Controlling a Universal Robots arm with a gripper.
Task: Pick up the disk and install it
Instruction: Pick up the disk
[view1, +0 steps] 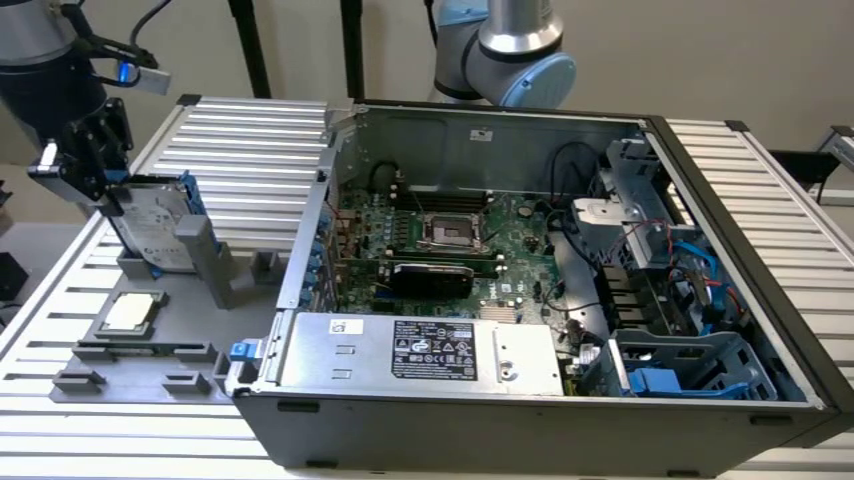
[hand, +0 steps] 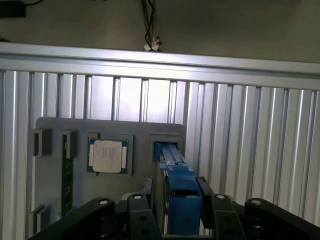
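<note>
The disk (view1: 150, 215), a silver-grey drive in a blue carrier frame, stands upright on its edge in a slot of the grey holder block (view1: 200, 262) at the exterior view's left. My gripper (view1: 112, 192) comes down on it from above and is shut on its upper end. In the wrist view the blue carrier edge of the disk (hand: 178, 202) runs between the two black fingers (hand: 148, 186), which press on both of its sides. The disk's far end sits in the holder's slot (hand: 167, 145).
A small square silver chip (view1: 130, 312) (hand: 107, 156) lies in the grey fixture tray (view1: 134, 375). The open computer case (view1: 747, 220) takes up the exterior view's right, with a blue drive bay (view1: 674, 380) at its near corner and a grey power supply (view1: 414, 350). Ribbed aluminium table (view1: 254, 150) around.
</note>
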